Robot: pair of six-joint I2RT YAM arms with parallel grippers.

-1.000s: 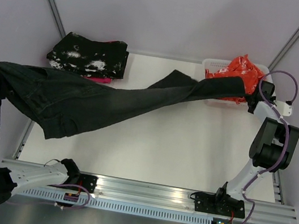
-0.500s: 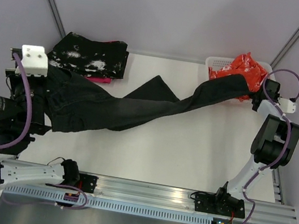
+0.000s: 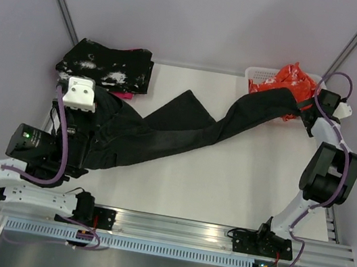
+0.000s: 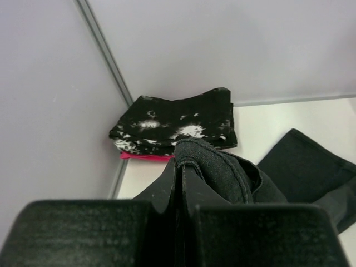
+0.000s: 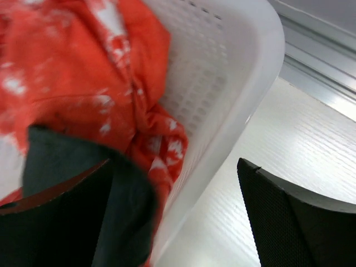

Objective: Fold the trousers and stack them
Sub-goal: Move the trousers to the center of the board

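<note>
The black trousers (image 3: pixel 187 125) hang diagonally over the white table, from the left front to the basket at the back right. My left gripper (image 3: pixel 95 100) is shut on their bunched waistband (image 4: pixel 222 172), which folds over the closed fingertips in the left wrist view (image 4: pixel 179 164). My right gripper (image 3: pixel 306 107) stands open beside the basket. In the right wrist view (image 5: pixel 175 164) its jaws are wide apart. The end of a trouser leg (image 5: pixel 67 167) hangs loose by the left finger, over the basket's edge.
A white mesh basket (image 3: pixel 260 73) at the back right holds orange-red cloth with white print (image 3: pixel 287 80). A folded stack of black cloth speckled white (image 3: pixel 107 67), with pink cloth under it (image 4: pixel 144 157), sits at the back left. Grey walls close in the sides.
The left arm has swung in over the table with the waistband, so the trousers now hang slacker. The right gripper has opened and let go of the leg end.
</note>
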